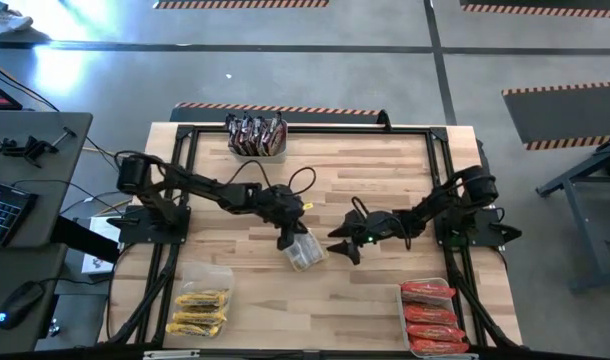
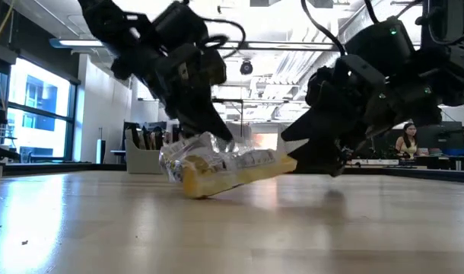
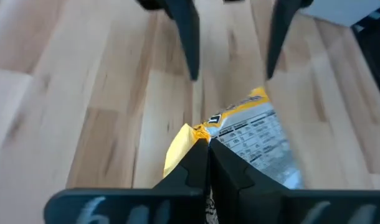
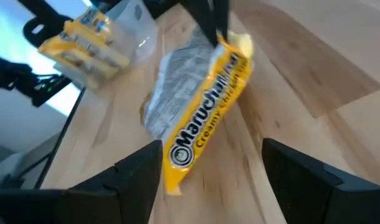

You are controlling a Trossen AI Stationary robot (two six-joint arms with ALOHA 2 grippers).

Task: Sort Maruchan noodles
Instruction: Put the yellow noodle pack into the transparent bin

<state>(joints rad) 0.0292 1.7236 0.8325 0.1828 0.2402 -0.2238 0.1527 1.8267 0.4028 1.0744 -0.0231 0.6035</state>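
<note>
I have the left gripper (image 1: 288, 238) pinched tight on one corner of a yellow noodle packet (image 1: 305, 251) at the middle of the table (image 1: 385, 170); the packet tilts, its far end on the wood. My right gripper (image 1: 345, 246) waits just beside it, fingers apart. Other packets sit in bins: yellow (image 1: 200, 310), red (image 1: 432, 318), dark (image 1: 256, 134).

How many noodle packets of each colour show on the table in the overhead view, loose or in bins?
Yellow packets: about 4, with about 3 in the near-left bin and 1 pinched in the left claw at centre
Red-orange packets, near-right bin: 4
Dark packets, far bin: about 4; too tightly packed to be sure
Total: about 12
</note>
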